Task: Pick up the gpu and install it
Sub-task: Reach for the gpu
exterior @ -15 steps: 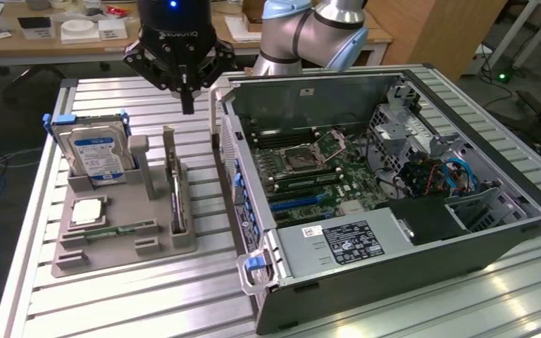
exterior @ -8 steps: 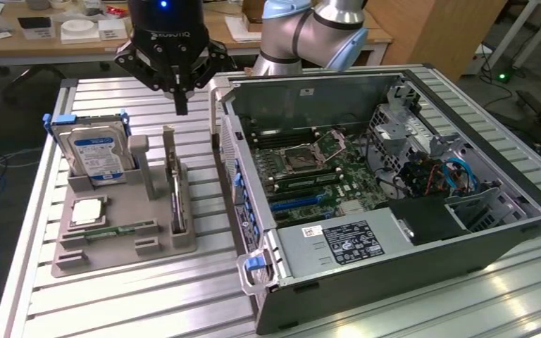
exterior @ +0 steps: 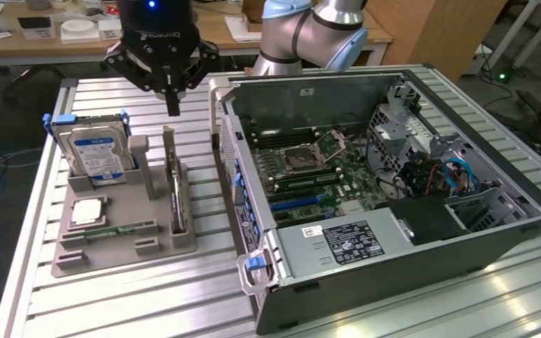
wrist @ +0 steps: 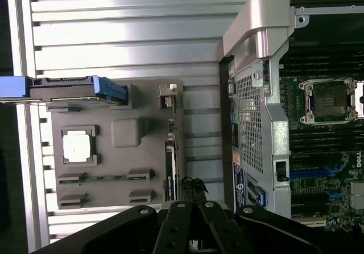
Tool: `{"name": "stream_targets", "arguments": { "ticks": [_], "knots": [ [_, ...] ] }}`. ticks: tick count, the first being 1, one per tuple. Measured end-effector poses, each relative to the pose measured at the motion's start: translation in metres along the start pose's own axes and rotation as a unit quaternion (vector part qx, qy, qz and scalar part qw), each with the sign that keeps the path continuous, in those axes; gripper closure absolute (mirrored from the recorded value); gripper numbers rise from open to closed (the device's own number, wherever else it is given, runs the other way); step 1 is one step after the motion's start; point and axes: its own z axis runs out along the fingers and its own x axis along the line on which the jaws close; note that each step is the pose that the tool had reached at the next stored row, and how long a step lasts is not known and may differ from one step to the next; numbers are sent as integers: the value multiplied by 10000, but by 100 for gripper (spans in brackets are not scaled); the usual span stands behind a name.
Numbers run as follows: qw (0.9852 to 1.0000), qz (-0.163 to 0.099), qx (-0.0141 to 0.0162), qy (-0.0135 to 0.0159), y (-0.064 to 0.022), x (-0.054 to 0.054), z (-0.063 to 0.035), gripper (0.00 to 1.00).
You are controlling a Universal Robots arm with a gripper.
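Fingers [exterior: 172,105] together, empty; gpu [exterior: 171,186] stands on edge at their 6 o'clock. I'd part them, align along card's top edge.

Arm [exterior: 310,32]: silver-grey, elbow bent, reaching toward the exterior view's left.
Wrist: turned straight down.
Gripper [exterior: 172,107]: black, hanging in mid-air, fingers pressed together to a point, holding nothing.

Arm [exterior: 310,32]: silver-grey tubes, pale blue joint cap. Pincer [exterior: 172,107]: black, white lettering, blue light, tapered fingers [exterior: 169,95].
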Motion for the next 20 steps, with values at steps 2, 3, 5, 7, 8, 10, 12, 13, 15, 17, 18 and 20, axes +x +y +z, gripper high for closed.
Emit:
{"name": "stream_targets", "arguments": {
  "ticks": [2,3,5,7,8,10,12,13,15,17,18,20],
  "knots": [
    [10000,0,0,0,-3,28,-1,89],
    [10000,0,0,0,-5,42,-1,89],
    [10000,0,0,0,-8,70,-2,89],
    [10000,0,0,0,-12,99,-3,89],
    [10000,0,0,0,-14,113,-3,89],
    [10000,0,0,0,-17,142,-4,89],
    [10000,0,0,0,-21,172,-5,89],
    [10000,0,0,0,-23,189,-6,89],
    [10000,0,0,0,-27,219,-6,89],
    [10000,0,0,0,-31,250,-7,89],
    [10000,0,0,0,-33,264,-8,89],
    [10000,0,0,-1,-38,286,-8,89]
  ]
}}
